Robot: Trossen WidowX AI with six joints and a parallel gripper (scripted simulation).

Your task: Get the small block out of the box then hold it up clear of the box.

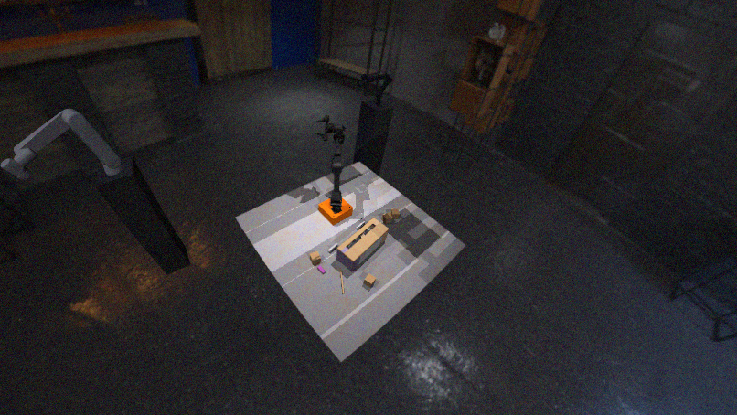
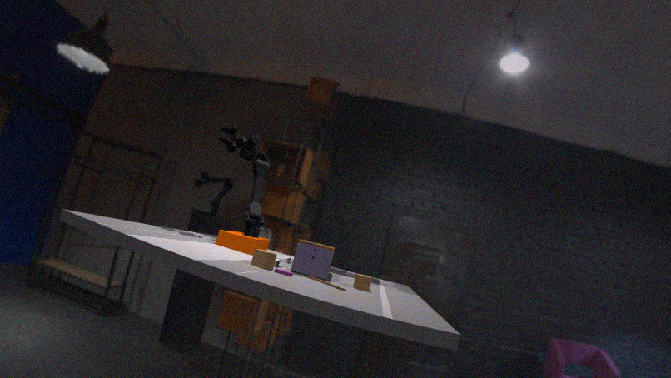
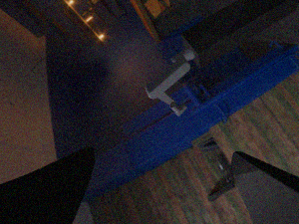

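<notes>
The box (image 1: 367, 242) (image 2: 305, 262) stands on the table, with a tan top that has a long dark slot and a purple end panel. The small block inside it cannot be made out in any view; its place on the shelf is hidden. My gripper (image 1: 315, 127) (image 2: 221, 133) (image 3: 164, 158) is open and empty. It is raised high above the table on the upright arm, behind the box and well away from it, pointing outward. The wrist view shows only the room between the two dark fingers.
A thin wooden stick (image 1: 342, 282) (image 2: 330, 284) and a magenta piece (image 1: 321, 269) (image 2: 283, 272) lie near the purple end. Tan cubes (image 1: 315, 258) (image 1: 369, 280) (image 2: 263, 259) (image 2: 362, 282) stand around the box. Small pale pieces (image 1: 333, 248) (image 1: 360, 225) lie between the box and the orange base (image 1: 332, 214) (image 2: 241, 242).
</notes>
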